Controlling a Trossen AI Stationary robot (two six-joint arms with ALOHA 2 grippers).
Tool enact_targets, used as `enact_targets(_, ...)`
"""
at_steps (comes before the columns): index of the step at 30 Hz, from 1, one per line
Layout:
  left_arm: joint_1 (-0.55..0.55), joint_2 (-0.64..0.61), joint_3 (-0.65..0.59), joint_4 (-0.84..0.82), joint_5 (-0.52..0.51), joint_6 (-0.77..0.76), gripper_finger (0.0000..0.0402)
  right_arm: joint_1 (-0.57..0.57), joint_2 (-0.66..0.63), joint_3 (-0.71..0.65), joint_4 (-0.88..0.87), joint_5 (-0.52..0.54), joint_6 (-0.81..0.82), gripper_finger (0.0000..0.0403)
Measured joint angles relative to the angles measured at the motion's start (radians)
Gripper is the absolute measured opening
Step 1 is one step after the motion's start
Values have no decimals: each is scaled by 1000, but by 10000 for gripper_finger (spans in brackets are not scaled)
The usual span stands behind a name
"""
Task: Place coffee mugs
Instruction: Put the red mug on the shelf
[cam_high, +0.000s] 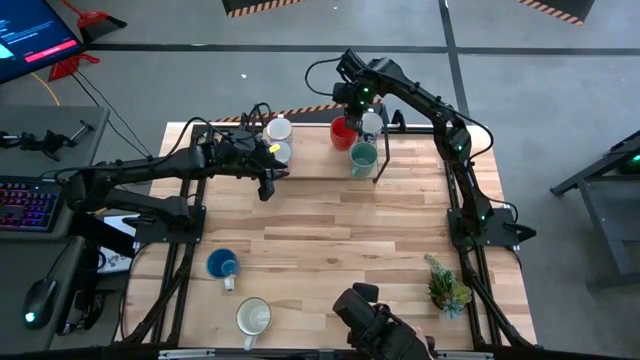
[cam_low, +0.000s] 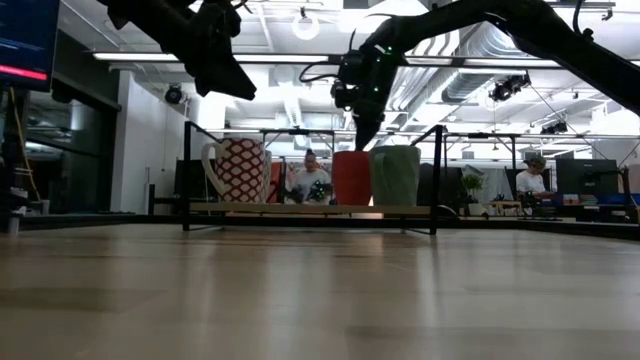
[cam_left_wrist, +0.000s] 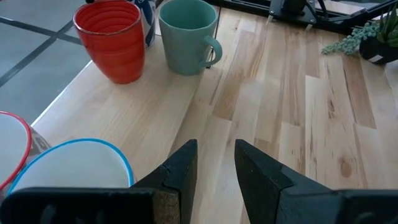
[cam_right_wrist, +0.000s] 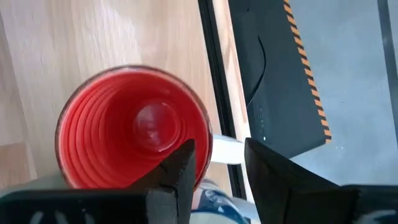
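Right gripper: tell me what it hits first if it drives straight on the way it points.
Probably the red mug: the right gripper points down over its rim and white handle, though the height above it is unclear.

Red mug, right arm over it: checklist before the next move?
1. Right jaws open: ok.
2. Right jaws over the red mug rim: ok; touching it, cannot tell.
3. Red mug upright: ok.
4. Room around it: not ok; teal mug and white mug stand close beside it.
5. Left jaws empty and away from it: ok.
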Motion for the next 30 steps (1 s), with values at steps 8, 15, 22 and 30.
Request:
enact_targets(8,0,0,0,0,0,0,99,0,1,0,24,-47,18,118)
enact_targets(15,0,0,0,-1,0,0,99,15,2,-1,44,-26,1,118)
enact_targets(22,0,0,0,-4,0,0,99,13,9,-1,43,-30,0,118)
enact_targets(30,0,0,0,-6,0,1,99,15,16,-1,45,-40,1,118)
